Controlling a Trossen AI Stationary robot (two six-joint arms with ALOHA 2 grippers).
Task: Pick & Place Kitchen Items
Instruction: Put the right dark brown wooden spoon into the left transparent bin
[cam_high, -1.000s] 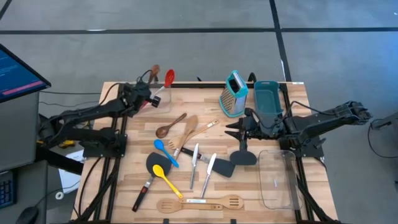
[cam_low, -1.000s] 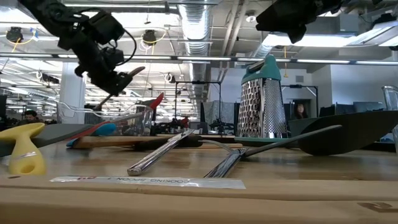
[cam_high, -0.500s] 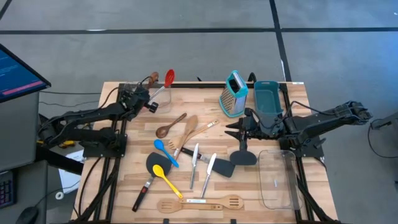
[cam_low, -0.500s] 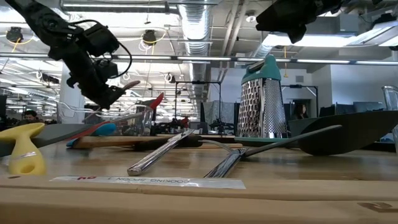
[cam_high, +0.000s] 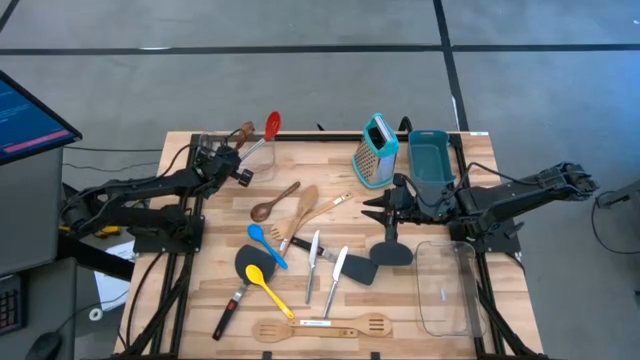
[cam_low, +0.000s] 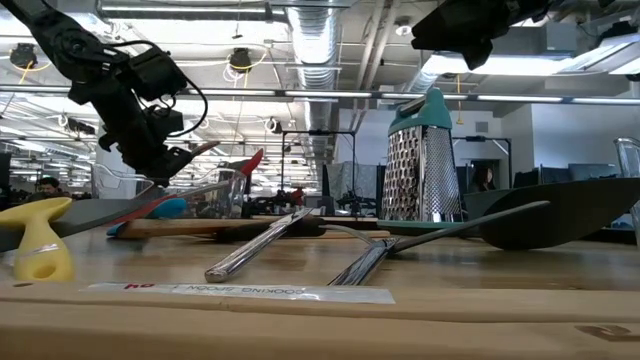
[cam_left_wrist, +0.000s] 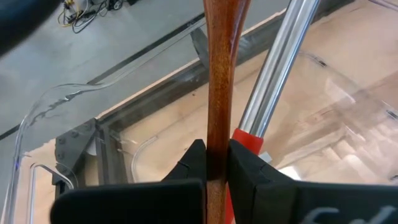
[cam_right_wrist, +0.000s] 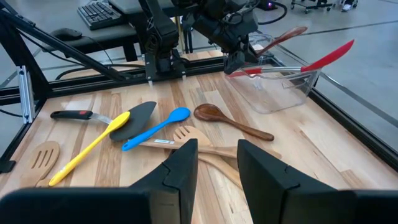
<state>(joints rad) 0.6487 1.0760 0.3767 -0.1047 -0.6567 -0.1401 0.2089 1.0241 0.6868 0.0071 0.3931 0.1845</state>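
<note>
I have the left gripper (cam_left_wrist: 210, 163) at the far left corner of the wooden surface (cam_high: 420, 300), its jaws clamped on the handle of a dark brown wooden spoon (cam_left_wrist: 217, 74). The spoon hangs over the clear plastic container (cam_high: 262, 158) that already holds a red spoon with a metal handle (cam_high: 271, 126); in the left wrist view the wooden handle runs just beside that metal shaft, with the container's rim beyond.

As I judge it, the step in hand is setting this spoon down into the container. To do it well I would lower until the handle end is inside the walls, keep the handle clear of the red spoon so I do not lever it out, and only then part the jaws, then lift straight away so nothing catches the rim. The container looks light, so a sideways nudge could slide it.

The right gripper (cam_right_wrist: 212, 163) waits above the middle right of the surface, jaws partly apart and holding nothing, near the teal box grater (cam_high: 376, 150).

Most items remain on the surface: a blue spoon (cam_high: 265, 243), a yellow spoon (cam_high: 268, 283), a black spatula (cam_high: 392, 251), metal cutlery (cam_high: 314, 262) and a wooden slotted spatula (cam_high: 320, 327), so the task is early.
</note>
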